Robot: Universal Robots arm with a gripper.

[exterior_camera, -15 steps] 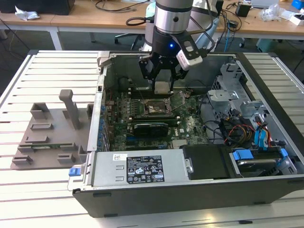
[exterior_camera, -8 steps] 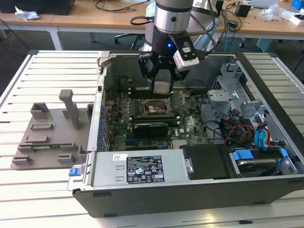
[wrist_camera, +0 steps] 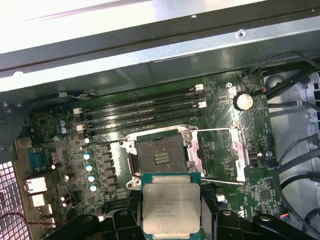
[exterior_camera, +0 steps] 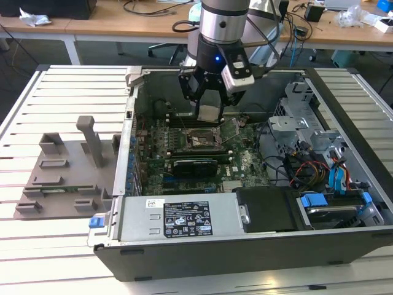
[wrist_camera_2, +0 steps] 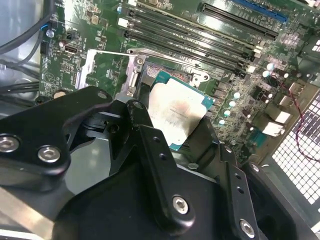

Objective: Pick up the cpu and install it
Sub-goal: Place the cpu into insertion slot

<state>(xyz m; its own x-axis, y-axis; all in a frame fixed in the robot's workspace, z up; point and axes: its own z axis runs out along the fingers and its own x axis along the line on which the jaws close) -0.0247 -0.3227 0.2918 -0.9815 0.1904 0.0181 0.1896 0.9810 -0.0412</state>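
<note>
Metal tops the cpu [wrist_camera: 171,207]: a flat square with a dull silver-grey lid and a thin green rim around it. In the second wrist view a faint brownish smear crosses that lid. Small grey print runs over the lid in several lines.

The gripper [exterior_camera: 210,114] has its black fingers [wrist_camera: 131,220] pressed against opposite edges of the cpu, pinching it flat. It hangs in the air just above the socket [wrist_camera: 161,157], not seated in it. In the exterior view the cpu sits at about twelve o'clock of the socket.

The socket lies open, its dark contact field uncovered. Its hinged metal frame [wrist_camera: 220,150] is swung up beside it, at about two o'clock of the socket in the exterior view, with a thin wire lever [wrist_camera: 220,181] running close under the cpu's corner. Long black memory slots [wrist_camera: 145,107] lie just beyond the socket, and a round coin battery [wrist_camera: 243,101] sits near their far end.

In the exterior view, a metal cover bearing a black-and-white label [exterior_camera: 187,218] closes the computer case [exterior_camera: 245,252] at six o'clock. Coloured cables [exterior_camera: 316,172] crowd the three o'clock side. A grey tray [exterior_camera: 61,172] rests on the slatted table [exterior_camera: 37,104] at nine o'clock of the case, well apart from the arm.
</note>
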